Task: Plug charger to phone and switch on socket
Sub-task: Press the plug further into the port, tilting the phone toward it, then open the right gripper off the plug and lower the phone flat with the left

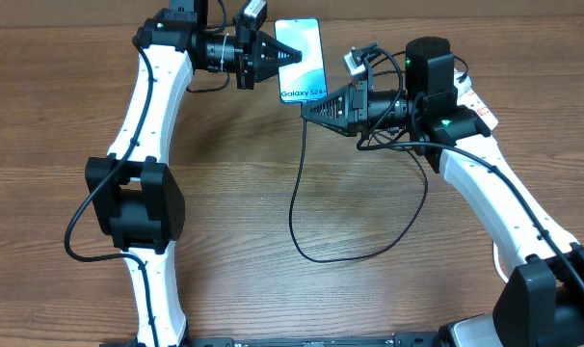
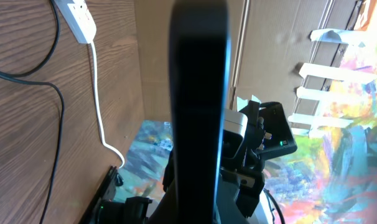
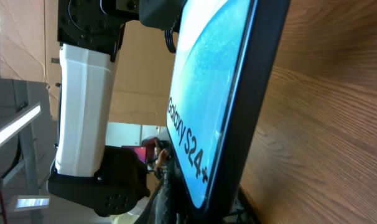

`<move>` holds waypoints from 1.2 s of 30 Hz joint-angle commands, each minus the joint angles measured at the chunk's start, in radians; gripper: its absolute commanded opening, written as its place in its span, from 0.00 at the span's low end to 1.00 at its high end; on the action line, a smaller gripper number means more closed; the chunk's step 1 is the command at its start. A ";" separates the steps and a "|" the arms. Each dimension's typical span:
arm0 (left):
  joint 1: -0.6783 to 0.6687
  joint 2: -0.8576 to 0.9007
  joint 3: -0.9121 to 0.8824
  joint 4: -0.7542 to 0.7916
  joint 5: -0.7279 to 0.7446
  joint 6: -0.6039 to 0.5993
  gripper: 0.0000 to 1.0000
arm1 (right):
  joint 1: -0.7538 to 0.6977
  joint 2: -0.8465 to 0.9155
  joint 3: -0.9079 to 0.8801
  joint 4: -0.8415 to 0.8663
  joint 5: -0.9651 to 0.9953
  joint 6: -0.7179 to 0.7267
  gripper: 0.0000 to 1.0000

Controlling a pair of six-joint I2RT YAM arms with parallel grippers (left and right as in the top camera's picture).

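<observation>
Gripping the phone edge, left tool closed, right tool at its lower end, grip unclear.

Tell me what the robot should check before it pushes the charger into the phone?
1. Phone steadied: ok, the left hand meets its left long edge.
2. Left hand's grip actually closed on it: ok, the overhead view shows its fingers pinched on the edge.
3. Right hand near the "Galaxy" end: ok.
4. Charger tip held and lined up with the port: cannot tell, both are hidden.
5. Cable slack: ok, it loops loosely on the table.
6. Power strip switch: cannot tell.
</observation>
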 commanded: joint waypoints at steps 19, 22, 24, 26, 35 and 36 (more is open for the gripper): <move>0.007 -0.025 0.015 -0.017 0.081 0.042 0.04 | -0.037 -0.010 0.017 0.026 0.132 -0.011 0.81; 0.026 -0.025 0.015 -0.017 0.073 0.061 0.04 | -0.037 -0.010 0.017 0.026 0.118 -0.011 0.92; 0.036 -0.025 0.015 -0.017 0.077 0.090 0.04 | -0.037 -0.010 0.017 0.026 0.118 -0.013 0.97; 0.040 -0.025 0.015 -0.019 0.095 0.144 0.04 | -0.045 -0.010 0.017 0.018 0.132 -0.061 1.00; 0.042 -0.025 0.013 -0.206 -0.031 0.623 0.04 | -0.246 -0.010 0.016 -0.276 0.292 -0.247 1.00; 0.039 -0.025 0.013 -0.254 -0.078 0.672 0.04 | -0.258 -0.010 0.016 -0.306 0.305 -0.274 1.00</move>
